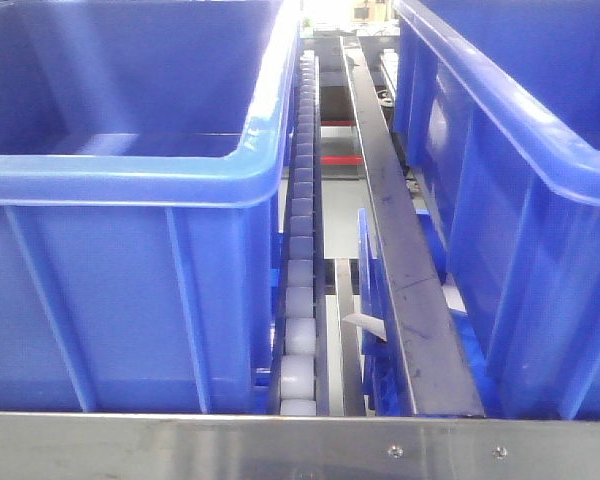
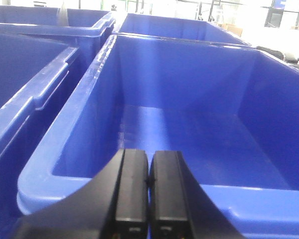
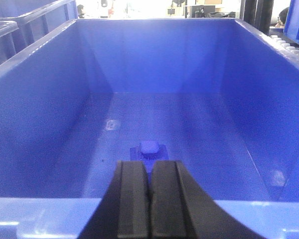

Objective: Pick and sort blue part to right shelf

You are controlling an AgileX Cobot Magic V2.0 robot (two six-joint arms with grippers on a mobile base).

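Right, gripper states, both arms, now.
Left gripper: closed, holding nothing.
Right gripper: closed, empty, short of the blue part in the bin.

Strong daylight is washing out the far end of the room in all 3 views. A roller track [image 1: 298, 300] and a dark metal rail [image 1: 405, 270] are running back toward it. A steel edge with 2 screws [image 1: 280, 447] is lying across the foreground. Blurred furniture [image 3: 202, 9] is showing behind.

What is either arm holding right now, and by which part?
Nothing. Left gripper and right gripper both show jaws shut together with nothing between them. The blue part lies on the floor of the bin, ungripped.
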